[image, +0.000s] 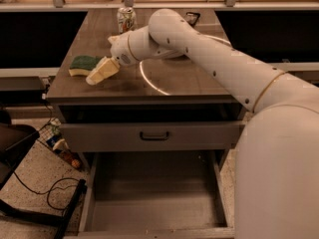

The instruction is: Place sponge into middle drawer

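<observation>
The sponge [81, 64] lies flat on the left part of the cabinet top [199, 83], green face up with its pale yellow body showing at the front edge. My gripper [101, 71] is low over the top just right of the sponge, its cream tip at the sponge's right end; I cannot tell whether they touch. The white arm reaches in from the right foreground. The middle drawer [154, 195] is pulled out below, a grey box with a bare floor and low side walls.
A drink can [126, 19] stands at the back of the top, behind the gripper. A dark object [192, 17] lies at the back right. A closed drawer front with a bar handle [154, 135] sits above the open drawer. Cables and a black base [30, 193] lie on the floor left.
</observation>
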Robot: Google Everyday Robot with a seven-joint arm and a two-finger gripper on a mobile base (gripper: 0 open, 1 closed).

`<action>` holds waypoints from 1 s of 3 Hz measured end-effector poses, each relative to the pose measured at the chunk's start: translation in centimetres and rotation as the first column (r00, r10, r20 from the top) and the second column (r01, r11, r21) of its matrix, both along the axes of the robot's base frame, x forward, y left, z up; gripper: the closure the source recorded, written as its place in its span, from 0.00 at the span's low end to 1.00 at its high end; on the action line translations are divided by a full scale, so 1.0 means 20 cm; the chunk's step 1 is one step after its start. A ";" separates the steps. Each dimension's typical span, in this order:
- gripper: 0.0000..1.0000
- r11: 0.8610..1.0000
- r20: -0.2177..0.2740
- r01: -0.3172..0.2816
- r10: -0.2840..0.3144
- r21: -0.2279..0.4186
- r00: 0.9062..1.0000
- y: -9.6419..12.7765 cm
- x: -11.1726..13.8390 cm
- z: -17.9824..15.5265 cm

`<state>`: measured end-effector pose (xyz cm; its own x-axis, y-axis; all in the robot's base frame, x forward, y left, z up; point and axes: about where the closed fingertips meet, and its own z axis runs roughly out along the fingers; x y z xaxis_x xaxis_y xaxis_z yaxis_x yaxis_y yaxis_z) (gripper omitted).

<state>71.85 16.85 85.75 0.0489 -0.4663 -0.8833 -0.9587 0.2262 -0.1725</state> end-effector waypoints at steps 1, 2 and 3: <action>0.00 0.999 -0.048 -0.036 0.035 -0.009 0.998 0.11 -0.02 -0.11; 0.26 0.998 -0.097 -0.069 0.068 -0.009 0.993 0.17 -0.03 -0.20; 0.49 0.998 -0.097 -0.069 0.068 -0.009 0.993 0.17 -0.03 -0.16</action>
